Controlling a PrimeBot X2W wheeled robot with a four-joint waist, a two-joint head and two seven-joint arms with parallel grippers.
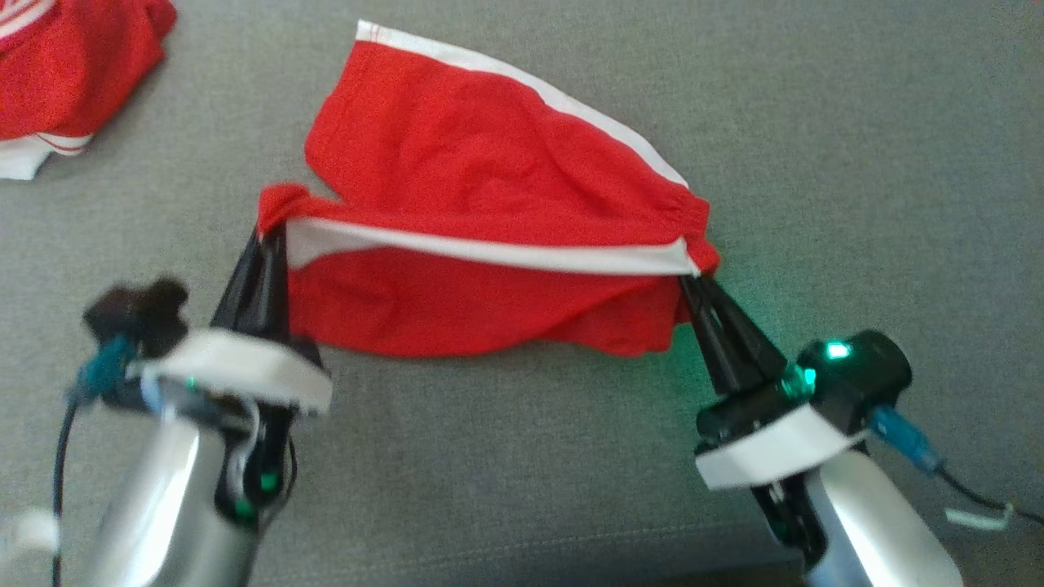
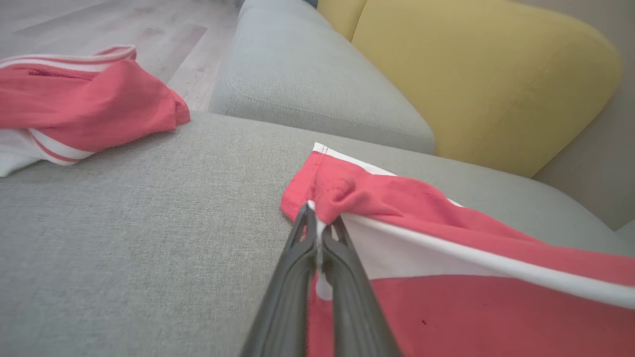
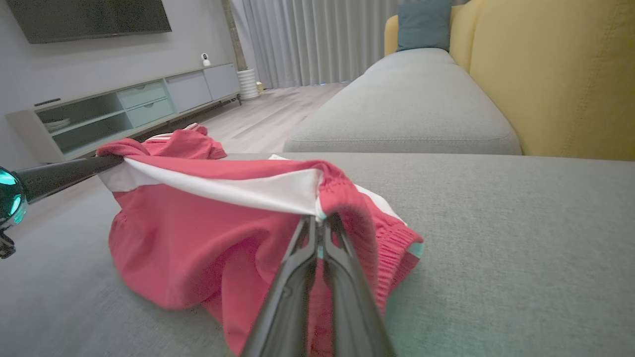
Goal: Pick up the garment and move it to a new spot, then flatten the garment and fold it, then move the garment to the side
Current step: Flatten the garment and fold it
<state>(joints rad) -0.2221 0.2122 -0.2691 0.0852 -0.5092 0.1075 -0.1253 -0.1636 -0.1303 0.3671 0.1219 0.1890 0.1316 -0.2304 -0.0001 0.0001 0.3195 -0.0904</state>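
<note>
The left tool (image 1: pixel 267 238) and right tool (image 1: pixel 691 282) each pinch a thin edge of the shorts (image 1: pixel 473 163), so uneven pulling could slip a corner free.

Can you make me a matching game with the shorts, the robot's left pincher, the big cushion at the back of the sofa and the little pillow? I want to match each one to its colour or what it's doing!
Things:
1. shorts
2. left gripper
3. sofa back cushion
4. pillow

Colour or state:
a. yellow
b. shut, pinching cloth
c. red with white stripes
d. blue-green

Right pairs: 1-c, 2-b, 3-a, 4-d.
</note>
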